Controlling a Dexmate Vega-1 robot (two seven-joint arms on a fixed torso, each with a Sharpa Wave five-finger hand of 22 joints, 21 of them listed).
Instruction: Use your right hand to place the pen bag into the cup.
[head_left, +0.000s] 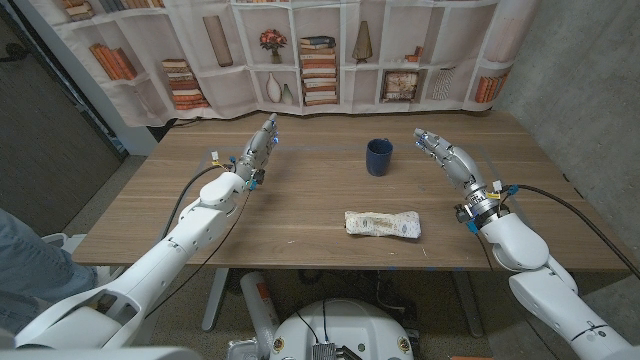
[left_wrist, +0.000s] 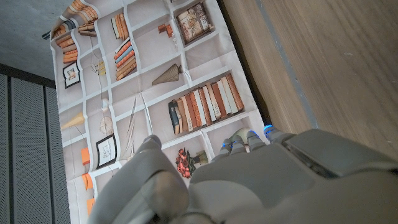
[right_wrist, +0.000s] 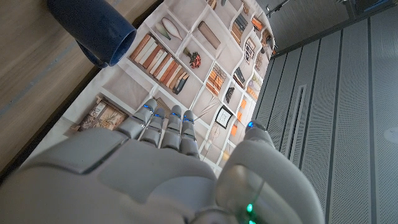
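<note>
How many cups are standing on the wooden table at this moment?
1. A dark blue cup stands upright on the table, toward the far edge, beyond the pen bag and between the two hands. It also appears in the right wrist view. None seems hidden.

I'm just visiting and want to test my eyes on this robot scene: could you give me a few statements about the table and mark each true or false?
1. The pen bag lies flat on the wooden table. True.
2. The cup is red. False: it is dark blue.
3. The right robot hand holds the pen bag. False: it holds nothing, fingers extended.
4. The pen bag is already inside the cup. False: it lies apart from the cup, nearer the robot.
5. The left robot hand holds nothing. True.
</note>
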